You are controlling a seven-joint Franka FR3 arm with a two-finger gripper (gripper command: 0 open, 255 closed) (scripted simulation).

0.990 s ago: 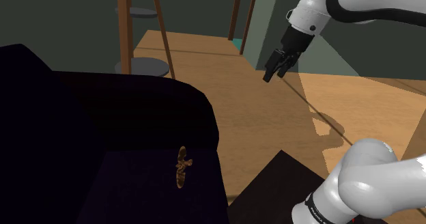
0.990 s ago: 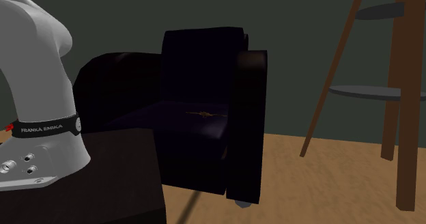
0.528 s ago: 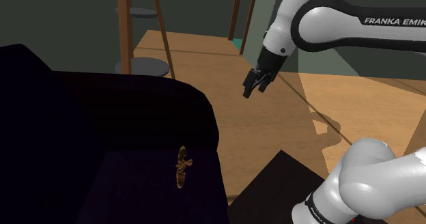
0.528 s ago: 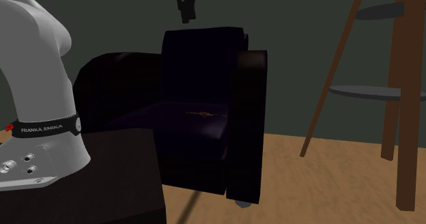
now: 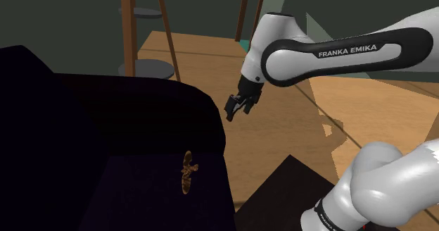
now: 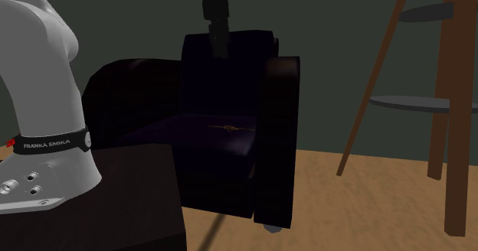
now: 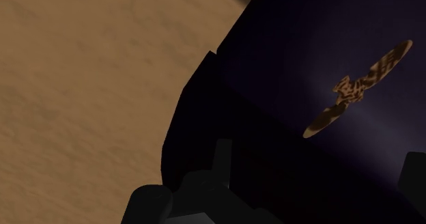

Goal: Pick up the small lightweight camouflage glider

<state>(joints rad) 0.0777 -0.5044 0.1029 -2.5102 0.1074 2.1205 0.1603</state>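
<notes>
White arm (image 5: 383, 184) rose from its stand at the shoulder view's lower right. Beyond it stood a near-black armchair (image 5: 141, 113). The small brown-and-tan camouflage glider (image 5: 188, 171) lay flat on the seat cushion, close to one armrest. The black hand (image 5: 238, 108) hung in the air above that armrest's outer edge, fingers spread, empty, well apart from the glider. Farther off were a tan floor (image 5: 274, 141), brown wooden legs (image 5: 128, 29) carrying round grey shelves (image 5: 146, 70), and a dark green wall (image 5: 197, 4).

Dark armchair (image 5: 105, 124) near a wooden shelf stand (image 5: 128, 25).
</notes>
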